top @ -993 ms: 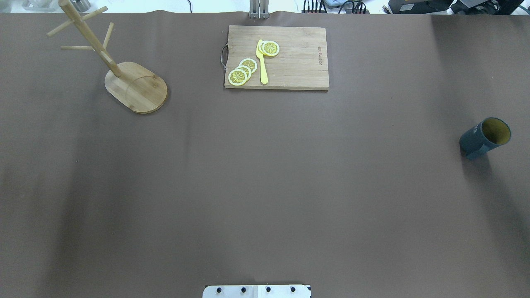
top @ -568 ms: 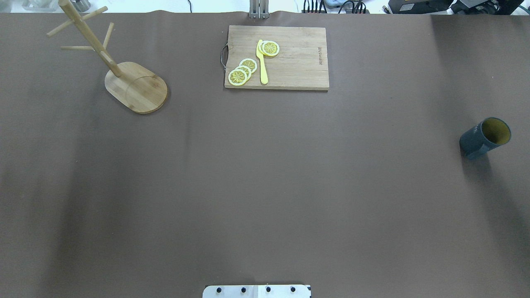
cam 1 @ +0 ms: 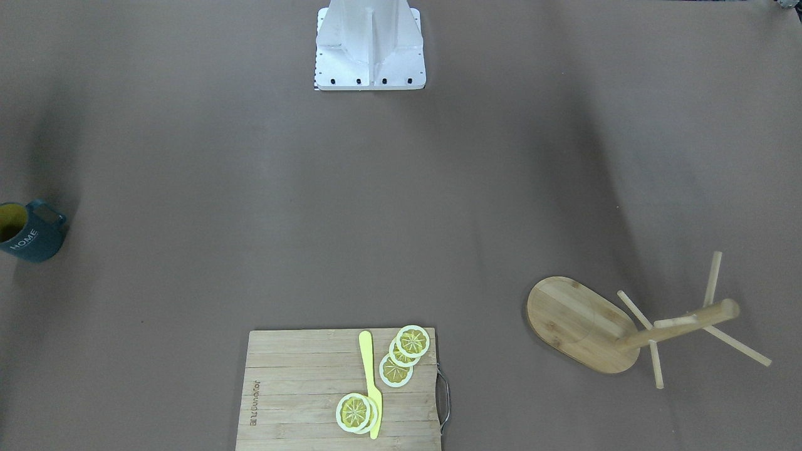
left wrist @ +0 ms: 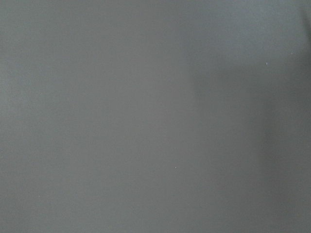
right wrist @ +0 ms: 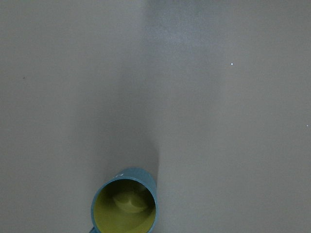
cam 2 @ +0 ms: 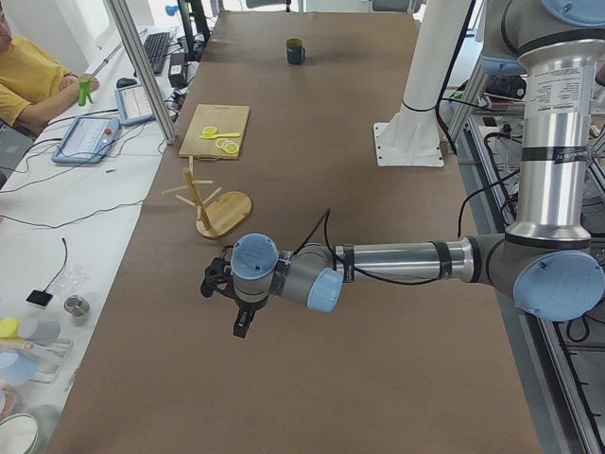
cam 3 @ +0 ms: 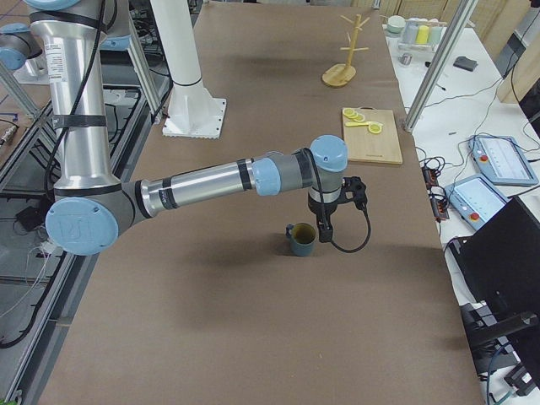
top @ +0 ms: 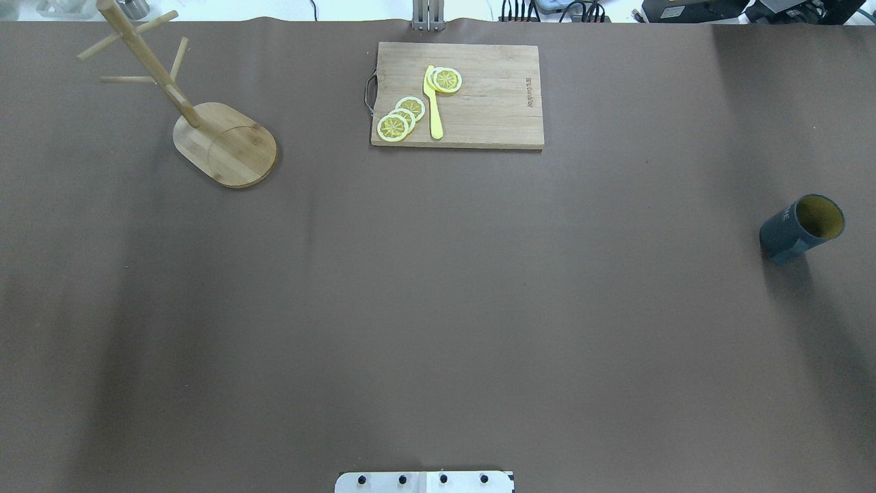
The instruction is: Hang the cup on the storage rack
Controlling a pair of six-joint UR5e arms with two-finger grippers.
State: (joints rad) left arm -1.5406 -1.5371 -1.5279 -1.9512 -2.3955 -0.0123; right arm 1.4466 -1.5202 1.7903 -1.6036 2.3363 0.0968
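Looking straight down through my right wrist camera, I see the cup [right wrist: 125,201] standing upright at the bottom of the view, its mouth open toward me and its yellow inside lit down to the bottom. In the overhead view the cup [top: 802,236] sits close to the right end of the table [top: 438,308], with "HOME" on its side and its handle turned toward my base. From the right-end camera my right gripper [cam 3: 325,229] hangs just beside the cup, on its far-edge side, fingers pointing down; I cannot tell how wide they stand. My left gripper [cam 2: 242,326] hovers over bare brown cover near the left end, and I cannot tell its spread either; my left wrist camera shows only that cover. The storage rack [top: 229,147] stands upright in the far left part of the table, its post and pegs reaching toward the far edge, well apart from the cup. Between them, against the far edge, lies a cutting board [top: 493,103] carrying lemon slices [top: 393,127] in 2 clusters and a yellow knife [top: 434,109] between them. A broad stretch of brown surface runs from the cup to the rack on the near side of the board.
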